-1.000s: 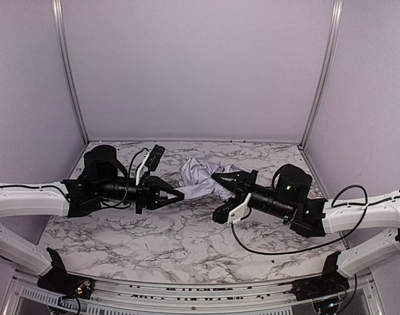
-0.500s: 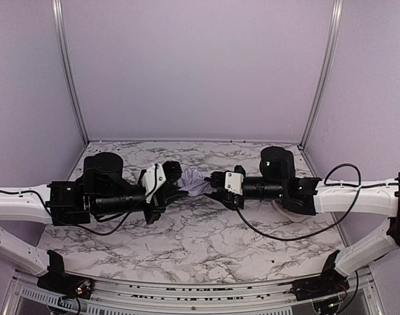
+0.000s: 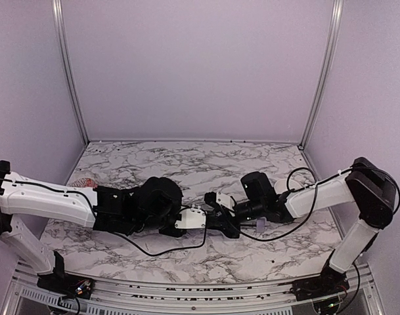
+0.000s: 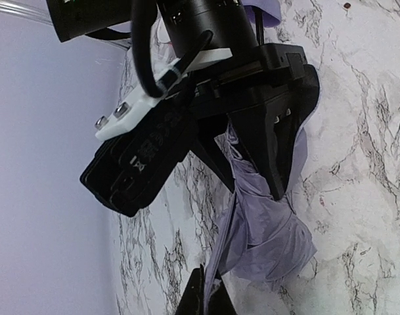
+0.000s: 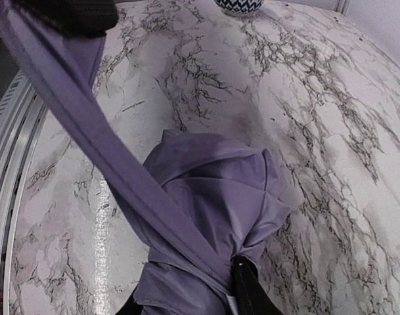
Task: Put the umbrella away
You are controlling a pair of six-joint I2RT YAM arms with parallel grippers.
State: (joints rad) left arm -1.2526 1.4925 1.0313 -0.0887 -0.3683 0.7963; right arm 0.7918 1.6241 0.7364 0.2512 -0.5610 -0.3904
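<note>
The umbrella (image 5: 216, 190) is a crumpled lavender bundle just above the marble table. My right gripper (image 5: 186, 303) is shut on its near end, with black fingers (image 5: 244, 289) on either side of the fabric. A long fabric strap (image 5: 88, 111) runs taut from the bundle up to my left gripper (image 4: 209, 292), which is shut on the strap's end (image 4: 221, 259). In the left wrist view the right gripper (image 4: 252, 174) clamps the bundle (image 4: 272, 223) from above. From the top camera the two grippers (image 3: 209, 220) (image 3: 228, 220) meet at the table's near centre and hide nearly all of the umbrella.
A patterned bowl (image 5: 239, 5) stands at the far end of the right wrist view. Its orange rim (image 3: 88, 182) peeks out behind the left arm. A metal rail (image 3: 186, 289) lines the table's near edge, and lavender walls close in the other three sides.
Both arms have dropped and swung toward the table's near centre. The loose fabric of a second ago is now a tight bundle, with the strap drawn out between the grippers.
</note>
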